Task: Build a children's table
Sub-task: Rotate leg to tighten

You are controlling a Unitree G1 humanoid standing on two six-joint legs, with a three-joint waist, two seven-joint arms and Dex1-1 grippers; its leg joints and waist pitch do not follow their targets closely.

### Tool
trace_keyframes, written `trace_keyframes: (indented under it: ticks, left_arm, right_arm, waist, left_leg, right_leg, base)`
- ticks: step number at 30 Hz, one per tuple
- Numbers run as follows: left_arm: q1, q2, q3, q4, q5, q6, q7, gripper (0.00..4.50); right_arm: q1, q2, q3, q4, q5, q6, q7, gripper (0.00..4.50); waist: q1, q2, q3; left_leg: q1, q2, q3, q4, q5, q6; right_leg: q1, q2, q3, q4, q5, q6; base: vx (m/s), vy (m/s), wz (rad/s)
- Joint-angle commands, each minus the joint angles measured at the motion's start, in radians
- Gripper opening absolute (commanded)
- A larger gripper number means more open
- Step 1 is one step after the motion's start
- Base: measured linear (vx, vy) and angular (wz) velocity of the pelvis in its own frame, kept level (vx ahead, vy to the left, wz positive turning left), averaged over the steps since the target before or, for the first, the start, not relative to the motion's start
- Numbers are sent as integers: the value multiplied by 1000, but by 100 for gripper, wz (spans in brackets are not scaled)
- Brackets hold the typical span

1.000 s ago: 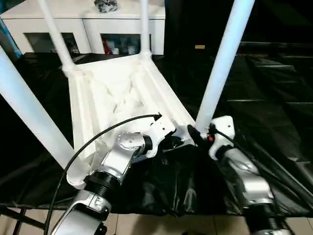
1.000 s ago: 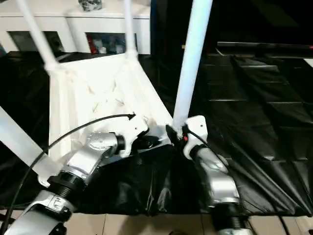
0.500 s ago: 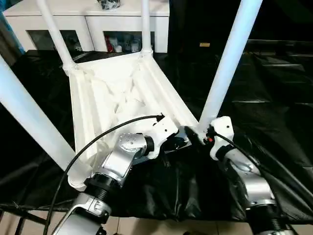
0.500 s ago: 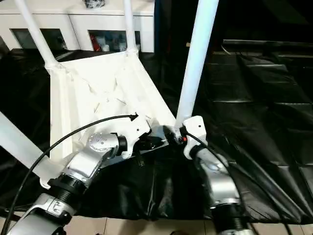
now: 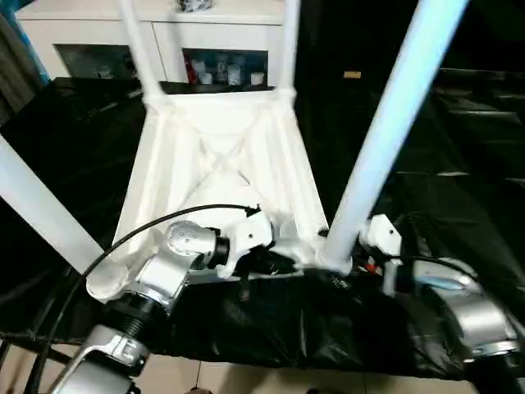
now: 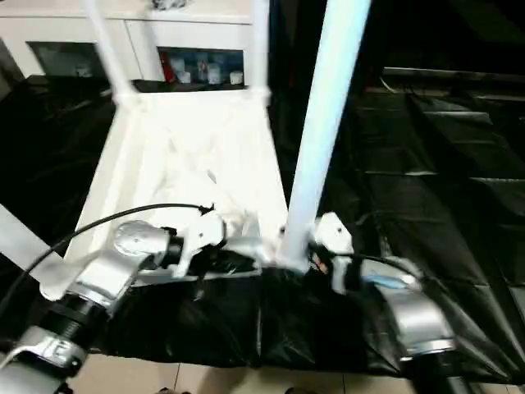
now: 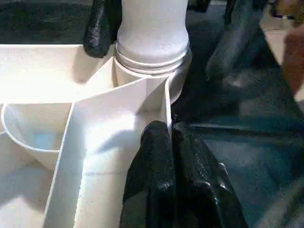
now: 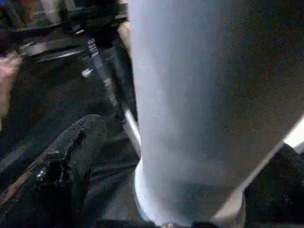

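Left eye view, upturned white table (image 5: pixel 221 156), ribbed underside, four legs socketed, left end effector (image 7: pixel 173 142) closed, right end effector (image 5: pixel 349 267) spread.

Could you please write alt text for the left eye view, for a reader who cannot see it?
A white children's table lies upside down on black sheeting, its four legs pointing up. The robot's left hand is at the table's near edge; its right hand is by the base of the near right leg. A white cabinet stands behind.

Left gripper (image 7: pixel 166 156) with jaws pressed together; right gripper (image 8: pixel 142 156) with jaws spread wide.
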Motion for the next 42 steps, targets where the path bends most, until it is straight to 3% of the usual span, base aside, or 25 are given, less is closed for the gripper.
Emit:
trace_keyframes:
  ticks: [1,10,15,19,20,24,26,28,31,33,34,35,36,37,39,40,42]
  left_arm:
    - [1,19,-59,47,22,-12,-40,0]
    - [-20,20,-72,64,3,-29,-94,0]
    - [-30,21,-74,84,-5,-36,-107,0]
    - [-28,23,-71,86,-6,-26,-105,0]
    - [-25,21,-68,83,-8,-19,-100,0]
    - [-8,0,-47,63,-18,20,-49,0]
    - [16,-30,-32,36,-19,63,23,0]
    - [34,-53,-28,17,-21,93,70,0]
    - [48,-93,-20,4,-9,132,160,0]
    - [49,-109,-18,5,-3,145,192,0]
    - [45,-140,-13,14,11,164,252,0]
    - [45,-140,-13,14,11,164,252,0]
    - [44,-153,-10,17,15,173,275,0]
    - [36,-189,-4,27,27,190,330,0]
    - [29,-217,-15,37,45,199,365,0]
    - [30,-222,-20,33,49,204,369,0]
    - [34,-242,-33,24,60,219,389,0]
  right_arm:
    - [-6,-27,36,-17,20,33,89,407]
    - [-40,-55,74,-9,29,65,166,329]
    - [-44,-52,88,-9,36,80,184,301]
    - [-34,-38,87,-19,44,94,183,273]
    - [-29,-35,87,-23,47,97,178,263]
    - [2,-7,68,-47,72,117,135,250]
    - [39,27,42,-66,77,120,61,247]
    - [64,57,23,-73,72,121,-3,245]
    - [89,113,-7,-61,41,103,-127,244]
    - [92,136,-18,-52,25,101,-177,244]
    - [96,190,-33,-35,-4,93,-273,244]
    - [96,190,-33,-35,-4,93,-273,244]
    - [96,212,-37,-29,-16,93,-312,244]
    - [84,273,-44,-4,-49,88,-425,244]
    - [56,342,-55,34,-78,84,-547,243]
    - [50,357,-59,41,-83,84,-574,243]
    - [19,422,-65,60,-102,82,-670,243]
  waist:
    - [-1,-16,-44]
    - [11,-17,-43]
    - [18,-9,-46]
    - [19,-13,-46]
    - [19,-9,-45]
    - [19,-9,-44]
    - [19,-10,-38]
    - [14,-12,-33]
    - [4,-16,-23]
    - [-1,-14,-21]
    - [-6,-12,-19]
    - [-13,-15,-20]
    - [-20,-16,-18]
    - [-23,-16,-16]
    - [-32,-15,-15]
    - [-40,-14,-15]
    - [-47,-8,-14]
  left_leg:
    - [1,26,-2,-56,-184,113]
    - [2,28,1,-52,-170,103]
    - [3,27,0,-50,-152,105]
    - [2,27,1,-49,-151,106]
    - [2,27,0,-50,-157,104]
    - [2,28,-1,-52,-168,95]
    - [1,29,-2,-56,-188,88]
    - [1,27,-4,-63,-242,70]
    - [9,25,-13,-73,-353,27]
    - [7,24,-17,-77,-366,18]
    - [6,22,-19,-78,-380,12]
    - [7,19,-20,-77,-391,7]
    - [0,19,-25,-81,-391,9]
    - [-1,17,-25,-82,-393,6]
    - [4,13,-29,-81,-420,1]
    - [0,11,-32,-82,-427,0]
    - [2,12,-34,-84,-436,-2]
  right_leg:
    - [41,-34,29,-55,-144,-264]
    - [43,-35,29,-50,-127,-279]
    - [45,-34,27,-44,-86,-292]
    - [47,-34,27,-43,-76,-297]
    - [47,-34,27,-44,-81,-297]
    - [47,-35,27,-45,-96,-296]
    - [45,-36,28,-52,-132,-285]
    - [42,-36,28,-62,-236,-257]
    - [29,-40,29,-90,-488,-170]
    - [27,-40,29,-93,-519,-148]
    - [23,-40,29,-97,-544,-130]
    - [19,-39,27,-102,-571,-116]
    - [24,-39,25,-102,-584,-101]
    - [20,-39,25,-105,-600,-87]
    - [13,-40,21,-113,-648,-71]
    - [16,-40,18,-115,-667,-60]
    - [10,-39,18,-118,-657,-58]
  base:
    - [0,0,0]
    - [0,0,0]
    - [0,0,0]
    - [0,0,0]
    - [0,0,0]
    - [0,0,0]
    - [0,0,0]
    - [0,0,0]
    - [-19,1,-1]
    - [0,0,0]
    - [0,0,0]
    - [0,0,0]
    - [0,0,0]
    - [0,0,0]
    - [0,0,0]
    - [0,0,0]
    - [0,0,0]
